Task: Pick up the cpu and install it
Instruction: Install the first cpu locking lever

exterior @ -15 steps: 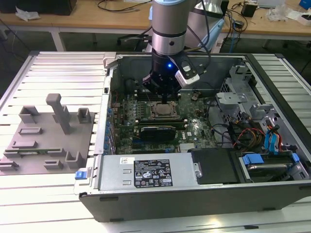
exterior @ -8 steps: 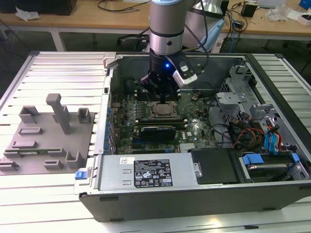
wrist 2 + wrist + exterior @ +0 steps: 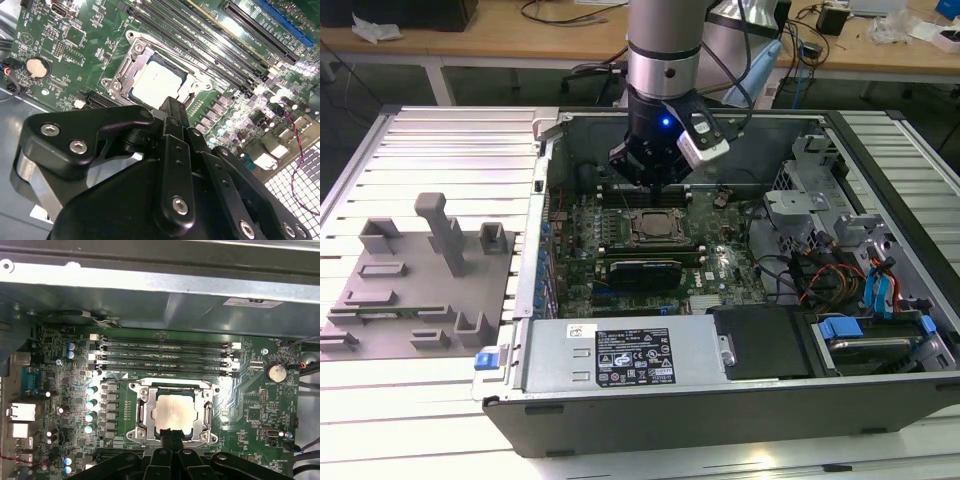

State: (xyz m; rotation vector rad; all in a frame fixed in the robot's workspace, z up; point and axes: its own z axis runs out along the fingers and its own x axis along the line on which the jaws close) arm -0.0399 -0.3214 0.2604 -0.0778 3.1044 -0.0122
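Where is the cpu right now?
In both wrist views the cpu sits in the metal-framed socket on the motherboard, next to the memory slots, with the gripper at its edge.

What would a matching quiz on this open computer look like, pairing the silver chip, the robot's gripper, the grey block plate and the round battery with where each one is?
Things
1. cpu
2. gripper
3. grey fixture plate
4. coin battery

Places
A. on the ribbed table, outside the computer case, at the exterior view's left
B. inside the metal socket frame
C. poised over the socket frame's edge
D. on the green board, apart from the socket frame

Pairs: 1-B, 2-C, 3-A, 4-D
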